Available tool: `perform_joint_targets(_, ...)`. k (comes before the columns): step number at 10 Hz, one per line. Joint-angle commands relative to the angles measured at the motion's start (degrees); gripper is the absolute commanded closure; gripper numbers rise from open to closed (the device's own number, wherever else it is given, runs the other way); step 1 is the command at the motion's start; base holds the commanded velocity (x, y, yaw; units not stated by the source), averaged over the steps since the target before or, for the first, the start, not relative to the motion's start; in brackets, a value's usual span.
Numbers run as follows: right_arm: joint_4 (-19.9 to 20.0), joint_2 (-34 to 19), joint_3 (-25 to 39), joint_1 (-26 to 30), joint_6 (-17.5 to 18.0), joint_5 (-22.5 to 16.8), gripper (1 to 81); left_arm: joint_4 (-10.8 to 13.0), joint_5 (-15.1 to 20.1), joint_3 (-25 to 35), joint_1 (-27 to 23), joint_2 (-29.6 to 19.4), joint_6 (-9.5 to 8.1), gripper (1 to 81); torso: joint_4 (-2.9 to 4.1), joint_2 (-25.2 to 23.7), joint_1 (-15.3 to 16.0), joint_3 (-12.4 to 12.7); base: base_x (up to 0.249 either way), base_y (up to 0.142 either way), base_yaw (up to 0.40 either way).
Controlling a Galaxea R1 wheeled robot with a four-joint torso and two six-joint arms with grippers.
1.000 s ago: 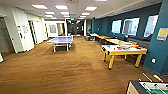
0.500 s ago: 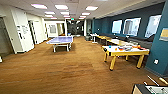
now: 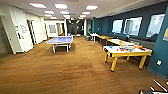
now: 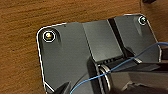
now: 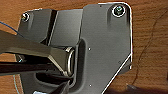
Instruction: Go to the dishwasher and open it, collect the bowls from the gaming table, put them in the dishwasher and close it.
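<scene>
Tools: both arms hang over the wood-grain floor; whether either tool is spread or pressed together cannot be told, as the dark wrist plates cover them.

Stage: driving across an open games room; judged to be on the way to collect the bowls.

Yellow game surface: right of the room, beside the dark blue wall, on yellow legs. Its long axis runs roughly left to right in the head view, one short end toward the open floor, the other toward the wall.

Bowls: small blue, orange and reddish spots spread along that surface, some near the open-floor end. Too blurred to count or to tell which way up they sit.

Dishwasher: not seen from here.

Table-tennis table: blue top, mid-room, well apart from the yellow surface.

Further yellow tables: in a row behind it, along the windows.

Risk, approach: the bowls lie spread along the surface, so a stop at the open end could leave some out of reach.

Risk, base: a tight turn beside the yellow legs could knock the surface and shift the light bowls.
</scene>
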Motion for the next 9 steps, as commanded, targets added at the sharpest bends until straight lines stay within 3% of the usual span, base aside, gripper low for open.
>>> perform_joint_targets(1,0.2,-0.2,-0.1,2.8,-0.1,-2.6,1.0,0.2,2.8,0.0,-3.4,0.1,0.20,1.0,0.00,0.0,0.0,0.0,0.183,0.000,0.000)
perform_joint_targets(9,0.3,-0.2,-0.1,2.7,-0.1,-2.6,1.0,0.4,2.9,0.0,-3.4,0.1,0.29,1.0,0.00,0.0,0.0,0.0,0.186,0.000,0.000)
